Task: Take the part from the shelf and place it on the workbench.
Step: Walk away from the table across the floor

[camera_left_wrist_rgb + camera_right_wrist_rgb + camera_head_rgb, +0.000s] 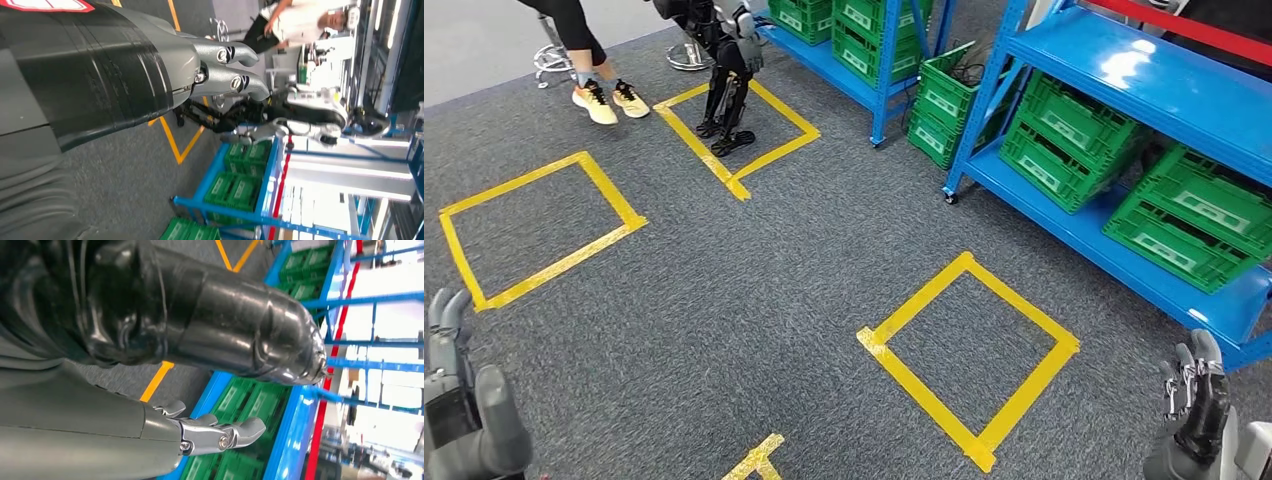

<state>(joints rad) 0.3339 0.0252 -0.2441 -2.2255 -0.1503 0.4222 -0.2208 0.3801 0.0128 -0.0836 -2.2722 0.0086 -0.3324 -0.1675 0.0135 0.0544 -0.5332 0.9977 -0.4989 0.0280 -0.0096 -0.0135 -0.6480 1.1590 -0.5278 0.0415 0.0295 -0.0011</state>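
The left hand [464,420] sits at 8 o'clock in the head view, fingers [449,320] apart and holding nothing. The right hand [1199,400] sits at 4 o'clock, its fingers [240,67] likewise loosely spread and holding nothing. Between them lies grey carpet [754,300] marked with yellow tape squares [969,355]. A blue shelf [1124,70] runs from 12 to 3 o'clock, its lower level carrying green crates [1184,215]; the part itself cannot be made out among them. At 11 o'clock another robot [724,70] stands inside 1 tape square, and a person's feet in yellow shoes [609,100] are just beside it.
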